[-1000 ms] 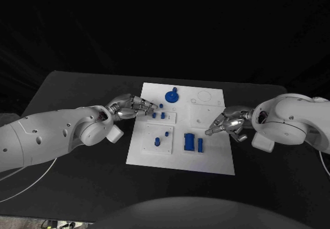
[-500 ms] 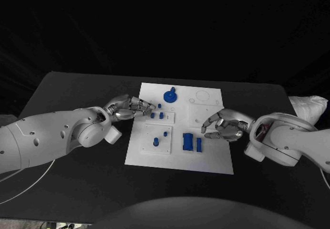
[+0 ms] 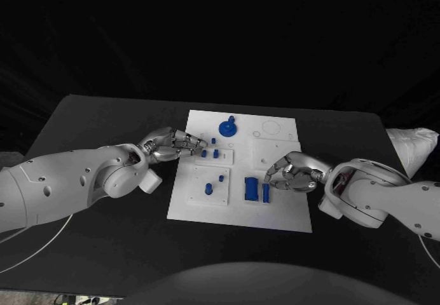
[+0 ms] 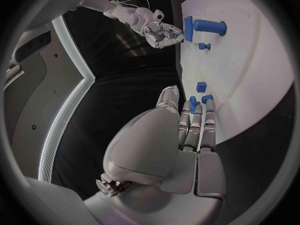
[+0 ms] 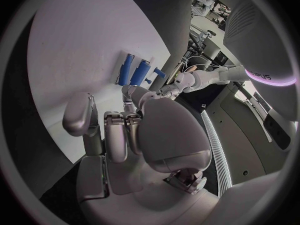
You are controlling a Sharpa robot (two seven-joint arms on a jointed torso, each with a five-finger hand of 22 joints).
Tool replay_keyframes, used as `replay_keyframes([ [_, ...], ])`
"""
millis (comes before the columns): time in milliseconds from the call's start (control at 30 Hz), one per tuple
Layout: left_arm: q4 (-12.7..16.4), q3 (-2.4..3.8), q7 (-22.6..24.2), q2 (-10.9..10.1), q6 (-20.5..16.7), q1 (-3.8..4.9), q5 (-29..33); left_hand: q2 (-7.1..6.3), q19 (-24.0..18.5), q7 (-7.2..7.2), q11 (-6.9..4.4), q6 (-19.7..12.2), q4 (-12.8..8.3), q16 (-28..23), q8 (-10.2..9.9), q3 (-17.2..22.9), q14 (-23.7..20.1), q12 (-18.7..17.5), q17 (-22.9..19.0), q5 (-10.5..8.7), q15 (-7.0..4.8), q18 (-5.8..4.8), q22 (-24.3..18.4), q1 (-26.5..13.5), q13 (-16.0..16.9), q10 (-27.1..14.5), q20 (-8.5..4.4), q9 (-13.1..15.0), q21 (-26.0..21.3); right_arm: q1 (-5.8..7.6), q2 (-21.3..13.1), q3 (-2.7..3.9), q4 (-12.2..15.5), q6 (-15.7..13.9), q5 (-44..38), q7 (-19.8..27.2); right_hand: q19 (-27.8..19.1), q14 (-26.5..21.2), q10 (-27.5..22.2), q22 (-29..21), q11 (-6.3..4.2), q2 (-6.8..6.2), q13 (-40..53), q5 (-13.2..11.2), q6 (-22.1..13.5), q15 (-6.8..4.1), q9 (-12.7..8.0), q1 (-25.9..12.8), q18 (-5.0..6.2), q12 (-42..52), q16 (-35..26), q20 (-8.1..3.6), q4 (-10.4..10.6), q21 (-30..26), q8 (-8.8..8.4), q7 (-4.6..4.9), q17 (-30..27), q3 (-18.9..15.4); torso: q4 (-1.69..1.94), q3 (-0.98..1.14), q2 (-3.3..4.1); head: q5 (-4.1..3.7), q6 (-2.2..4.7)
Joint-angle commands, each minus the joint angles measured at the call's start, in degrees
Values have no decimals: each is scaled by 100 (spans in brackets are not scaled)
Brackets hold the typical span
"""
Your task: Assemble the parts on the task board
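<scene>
The white task board point(image 3: 275, 213) lies mid-table. A blue disc with a knob point(image 3: 227, 130) stands near its far edge, and two small blue pegs point(image 3: 209, 188) stand in the near-left plate. My left hand point(image 3: 172, 143) reaches in from the board's left edge, its fingertips point(image 4: 206, 110) at several small blue pieces point(image 4: 201, 86); a grip on one is not clear. My right hand point(image 3: 292, 173) hovers over the board's right half with fingers half curled and nothing in them, just right of two blue blocks point(image 3: 251, 189) lying side by side point(image 5: 139, 72).
The black table point(image 3: 101, 121) runs round the board on all sides. A pale cloth-like bundle point(image 3: 410, 143) lies at the table's right edge. Both white forearms lie low over the table beside the board.
My right hand has turned but hardly shifted beside the two blue blocks, and its forearm has swung nearer. The left hand has barely moved.
</scene>
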Motion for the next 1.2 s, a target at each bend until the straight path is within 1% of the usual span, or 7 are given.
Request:
replay_keyframes([
  [33, 20, -16, -40, 1, 143, -27, -22, -15, 36, 12, -8, 8, -4, 39, 23, 39, 23, -13, 8, 22, -2, -56, 2, 55, 4, 33, 0, 8, 34, -35, 46, -1, -43, -6, -164, -7, -16, 482, 596, 823, 52, -65, 1508, 45, 56, 34, -40, 9, 83, -6, -27, 19, 3, 23, -35, -7, 1234, 36, -6, -1, 2, 12, 0],
  [433, 26, -16, -41, -9, 143, -27, -22, -15, 36, 12, -8, 8, -4, 39, 23, 39, 23, -13, 8, 22, -2, -56, 2, 55, 4, 33, 0, 8, 34, -79, 104, -1, -124, 172, -137, -183, -29, 481, 596, 817, 56, -65, 1508, 67, 133, 40, -148, -15, 87, -6, -28, 25, 29, 18, -58, -10, 1232, 54, -8, -1, -5, 12, 0],
  [767, 17, -16, -41, -2, 142, -28, -22, -15, 36, 12, -8, 8, -4, 39, 23, 39, 23, -13, 8, 22, -2, -56, 2, 55, 4, 33, 0, 8, 34, -89, 116, -1, -113, 345, -189, -252, -68, 457, 596, 799, 39, -137, 1508, 183, 264, 29, -244, -39, 103, -6, -64, 23, 21, -36, -47, -31, 1176, 48, 2, 0, -8, 18, 0],
  [900, 11, -16, -39, 2, 139, -30, -22, -15, 36, 12, -8, 8, -4, 39, 23, 39, 23, -13, 8, 22, -2, -56, 2, 55, 4, 33, 0, 8, 34, -92, 115, -1, -114, 259, -252, -277, -113, 435, 596, 779, 36, -179, 1508, -34, 312, 26, -323, -44, 115, -6, -95, 22, 11, -100, -59, -36, 1131, 10, 1, -2, -10, 22, 0],
  [1000, 8, -16, -37, 5, 139, -32, -22, -19, 40, 20, -2, 11, -5, 48, 27, 43, 39, -13, 9, 27, 5, -55, -1, 63, 5, 46, -1, 9, 37, -93, 103, -1, -114, 129, -270, -247, -132, 425, 596, 771, 42, -180, 1508, -106, 230, 31, -396, -33, 121, -6, -108, 25, 7, -129, -127, -15, 1111, 4, -2, -2, -7, 29, 0],
  [1067, 8, -16, -36, 7, 142, -34, -22, -19, 40, 20, -2, 11, -5, 48, 27, 43, 39, -13, 9, 27, 5, -55, -1, 63, 5, 46, -1, 9, 37, -94, 92, -1, -113, 27, -277, -208, -141, 423, 596, 767, -19, -178, 1508, -129, 65, -8, -483, -16, 129, -6, -111, 8, 0, -141, -233, -17, 1106, 10, -3, -3, -6, 40, 0],
  [1200, 6, -16, -34, 10, 142, -37, -22, -19, 40, 20, -2, 11, -5, 48, 27, 43, 39, -13, 9, 27, 5, -55, -1, 63, 5, 46, -1, 9, 37, -95, 63, -1, -99, -191, -308, -100, -145, 425, 596, 765, -142, -194, 1508, -121, -405, -97, -700, -23, 137, -6, -109, -66, 21, -143, -438, -148, 1109, 32, -3, -1, -4, 42, 0],
])
